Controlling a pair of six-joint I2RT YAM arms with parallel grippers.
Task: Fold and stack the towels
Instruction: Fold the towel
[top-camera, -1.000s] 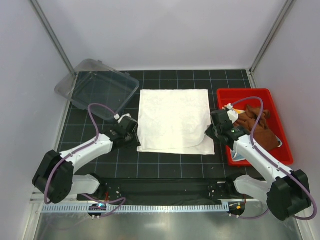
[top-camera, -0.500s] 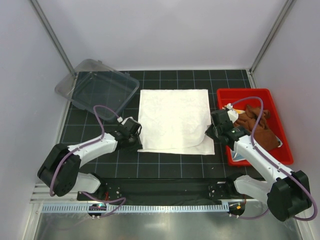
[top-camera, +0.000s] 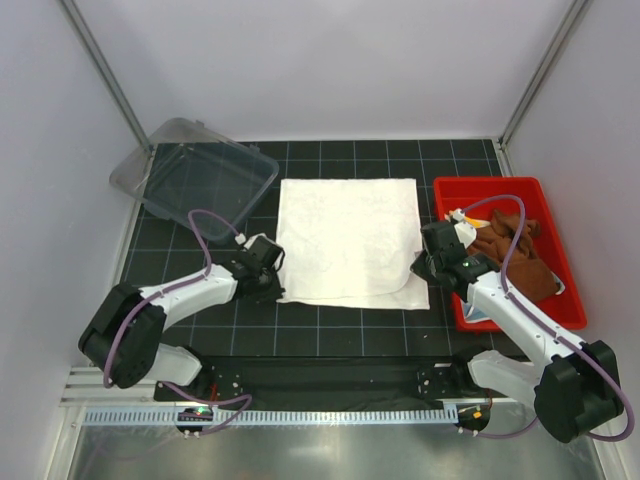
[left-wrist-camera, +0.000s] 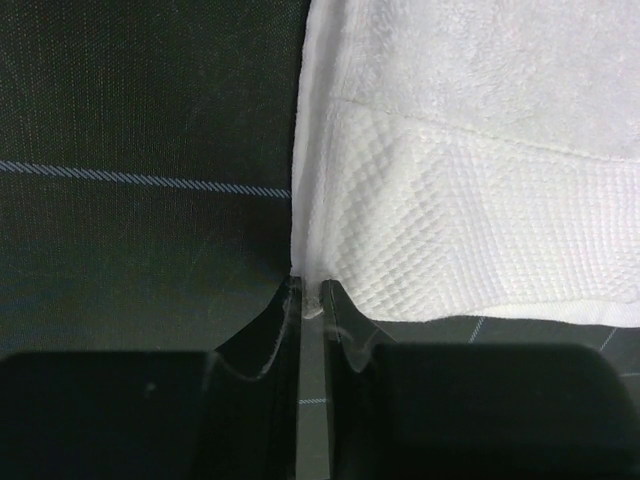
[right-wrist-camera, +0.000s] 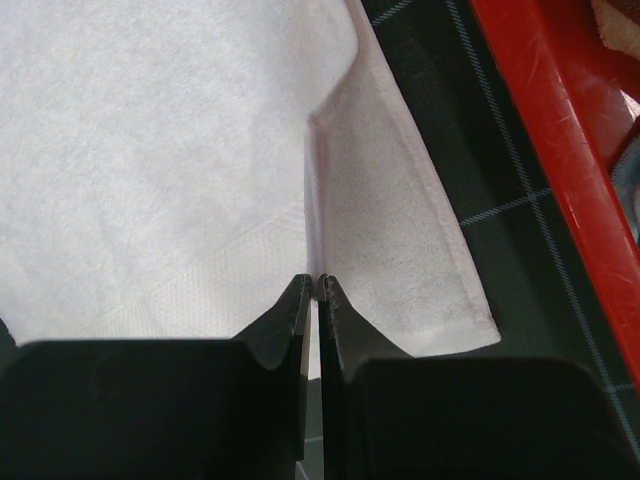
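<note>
Fingers on the left arm (left-wrist-camera: 311, 300) are pinched narrow on the very tip of the cream towel's (top-camera: 345, 235) near corner, the one farthest from the red bin (top-camera: 500, 184). On the right arm, the fingers (right-wrist-camera: 317, 285) are closed on that towel's near edge, on the side beside the red bin.

I see the cream towel lying flat on the counter (top-camera: 330, 330), just left of the red bin. It is close to square and a little longer side to side, so I judge its long axis points at the red bin. Its banded hem faces the arm bases.

My worry is the left hold: it has so little cloth that a lift could pull the corner free. On the right, the top layer curls back from the layer beneath, so I may be holding one layer only, which would skew the fold. A swing toward the red bin could also knock it and the brown towel (top-camera: 520, 255) inside.
</note>
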